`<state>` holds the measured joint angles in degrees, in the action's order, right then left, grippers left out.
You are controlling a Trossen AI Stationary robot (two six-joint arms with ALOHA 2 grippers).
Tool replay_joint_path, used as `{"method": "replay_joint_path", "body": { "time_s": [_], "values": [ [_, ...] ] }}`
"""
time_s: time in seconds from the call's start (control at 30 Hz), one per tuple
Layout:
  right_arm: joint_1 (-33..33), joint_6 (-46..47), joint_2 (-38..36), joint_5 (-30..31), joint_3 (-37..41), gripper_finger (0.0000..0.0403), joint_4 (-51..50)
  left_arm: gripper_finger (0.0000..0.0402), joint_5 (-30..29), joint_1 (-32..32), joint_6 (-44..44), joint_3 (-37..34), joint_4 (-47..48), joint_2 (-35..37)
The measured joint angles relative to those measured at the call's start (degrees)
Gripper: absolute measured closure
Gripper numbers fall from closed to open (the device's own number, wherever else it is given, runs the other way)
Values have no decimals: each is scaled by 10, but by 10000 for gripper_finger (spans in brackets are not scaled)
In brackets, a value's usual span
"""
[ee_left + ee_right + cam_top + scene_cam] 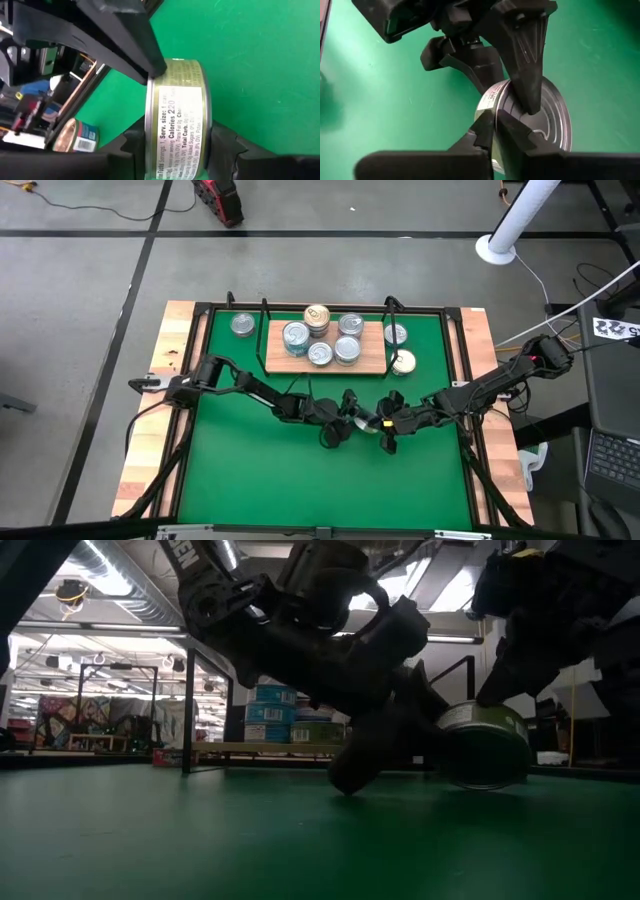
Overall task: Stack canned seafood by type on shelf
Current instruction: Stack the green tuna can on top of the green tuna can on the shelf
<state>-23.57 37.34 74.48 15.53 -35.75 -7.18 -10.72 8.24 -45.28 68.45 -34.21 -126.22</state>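
Note:
A flat round can [180, 115] with an olive-green label stands on edge over the green mat [250, 460], near the table's middle. Both my grippers meet at it. My left gripper [177, 150] comes in from the table's left and is shut on the can [362, 418]. My right gripper [495, 132] comes in from the right and is shut on its rim. In the low view the can [485, 745] is tilted with its lower edge close to the mat. The shelf [372, 366] at the far middle carries several cans [320, 353], some stacked [317, 318] in piles. My left gripper pinches the can by its two flat ends [209, 140], one finger on each, so the label wall faces back along the fingers. The fingers reach nearly level from the table's left. The can stands on edge; whether it touches the mat I cannot tell. My right gripper pinches the can's rim [493, 120] at the edge of one flat end, between its two fingertips. The fingers slant down from the table's right. One fingertip [152, 72] shows on that rim.
Loose cans stand beside the shelf: one [243, 325] to its left, two [396, 333] [402, 362] to its right. Black wire posts [264, 330] rise at the shelf's sides. The mat's near half lies open. A wooden border [150, 430] frames the mat.

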Motion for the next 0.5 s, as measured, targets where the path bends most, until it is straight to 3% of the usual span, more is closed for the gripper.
{"method": "replay_joint_path", "body": {
  "time_s": [0.23,0.5],
  "values": [
    [0,11,0,-14,-3,302,-8,267,-7,9,59,0,12,10],
    [0,-83,-13,-85,-89,270,-196,258,-87,43,85,0,68,51]
  ]
}}
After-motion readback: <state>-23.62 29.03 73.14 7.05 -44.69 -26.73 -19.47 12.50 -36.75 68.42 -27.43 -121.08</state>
